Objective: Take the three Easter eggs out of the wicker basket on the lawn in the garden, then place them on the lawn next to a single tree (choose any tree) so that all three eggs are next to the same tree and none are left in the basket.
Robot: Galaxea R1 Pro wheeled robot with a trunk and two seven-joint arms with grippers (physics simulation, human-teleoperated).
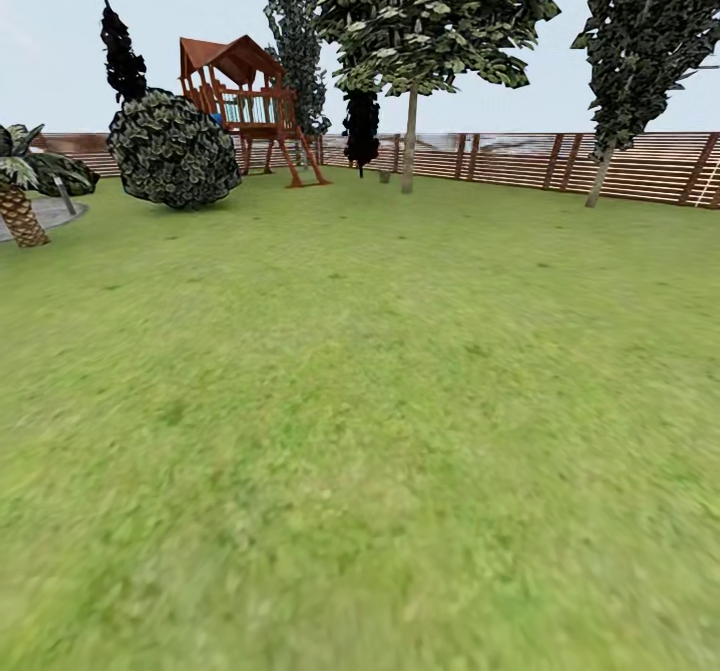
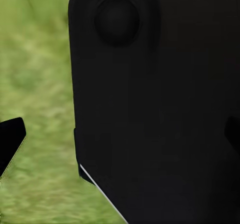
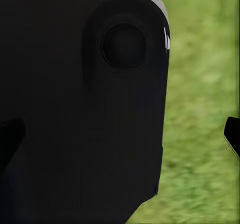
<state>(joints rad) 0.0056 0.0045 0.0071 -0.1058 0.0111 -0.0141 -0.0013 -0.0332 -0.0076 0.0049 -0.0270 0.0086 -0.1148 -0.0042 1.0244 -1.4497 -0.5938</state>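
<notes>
The lawn spreads out wide and green ahead in the head view. A tree with a pale, thin-looking trunk and a light green crown stands far off by the fence. The Easter eggs and the wicker basket are out of view. In the left wrist view my left gripper is open and holds nothing; one dark fingertip shows over grass, and a black part of the robot lies behind the gap. In the right wrist view my right gripper is open and holds nothing, with a fingertip over grass.
A brown slat fence rings the far side. A wooden playset and a round dark bush stand at the back left. A short palm is at the left edge, and a dark-leaved tree at the right. A small object near the fence is too far to identify.
</notes>
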